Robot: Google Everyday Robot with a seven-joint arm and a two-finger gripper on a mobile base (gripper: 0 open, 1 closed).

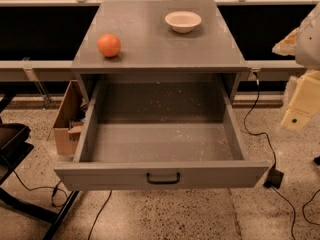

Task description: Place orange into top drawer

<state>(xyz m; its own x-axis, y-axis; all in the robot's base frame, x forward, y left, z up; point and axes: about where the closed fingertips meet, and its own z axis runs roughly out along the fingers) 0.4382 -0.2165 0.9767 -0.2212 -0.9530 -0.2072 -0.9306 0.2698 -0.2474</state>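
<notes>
Top drawer (pixel 100 174) open; the gripper (pixel 298 109), at far right open, should approach the orange (pixel 109 45) on the counter (pixel 150 39) squarely from above.

cabinet top (pixel 150 51) | orange (pixel 109 45) front-left | white bowl (pixel 183 21) back-right | gripper (pixel 299 111) right of cabinet, apart

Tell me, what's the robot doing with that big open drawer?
The robot is supposed to put the orange into the top drawer. The drawer is wide open with nothing inside. The orange sits on the grey cabinet, near its front left corner, and a white bowl sits farther back on the right. The gripper hangs beside the cabinet at the right edge of the view, far from the orange and not touching it.
</notes>
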